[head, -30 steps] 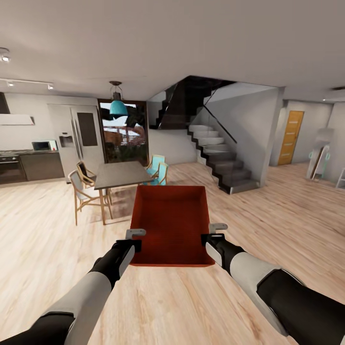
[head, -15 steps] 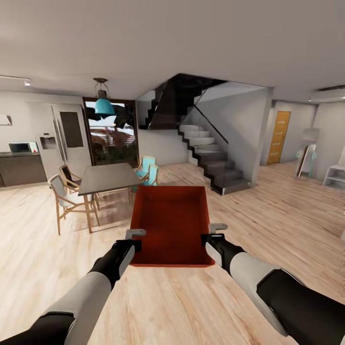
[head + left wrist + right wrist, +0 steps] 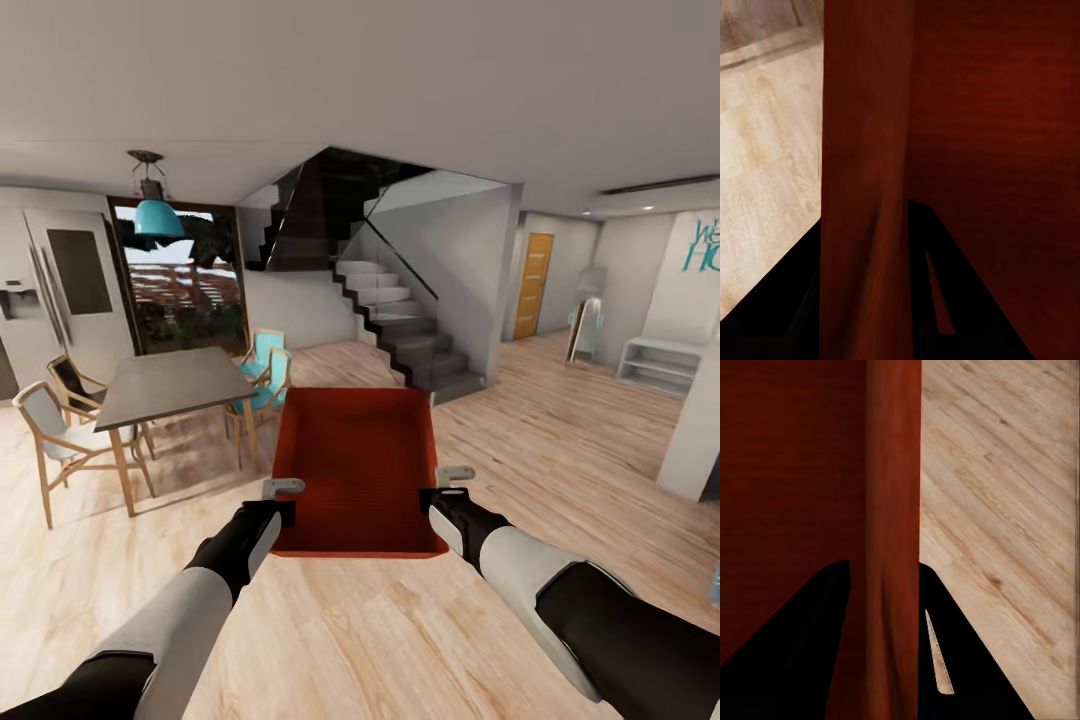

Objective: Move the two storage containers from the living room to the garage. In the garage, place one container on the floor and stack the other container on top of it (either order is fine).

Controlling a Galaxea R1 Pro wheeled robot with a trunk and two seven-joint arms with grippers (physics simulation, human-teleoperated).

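Note:
I carry one orange-red storage container (image 3: 358,470) level in front of me, above the light wood plank floor. My left gripper (image 3: 283,503) is shut on its left wall near the front corner, and my right gripper (image 3: 437,490) is shut on its right wall. In the left wrist view the thin red wall (image 3: 866,187) runs between the dark fingers (image 3: 945,300). The right wrist view shows the same: the container wall (image 3: 892,510) pinched between black fingers (image 3: 810,645). The bin is lidless and holds nothing.
A dark dining table (image 3: 170,385) with wooden and teal chairs (image 3: 265,365) stands ahead left. A dark staircase (image 3: 400,320) rises straight ahead. An orange door (image 3: 533,285) lies down the hall at right, past a white shelf (image 3: 660,365). A white wall corner (image 3: 695,430) is close at right.
The whole view has swung to the right: table, stairs and door have slid leftward, and the white shelf and wall corner came into view. Both grippers hold the container as before.

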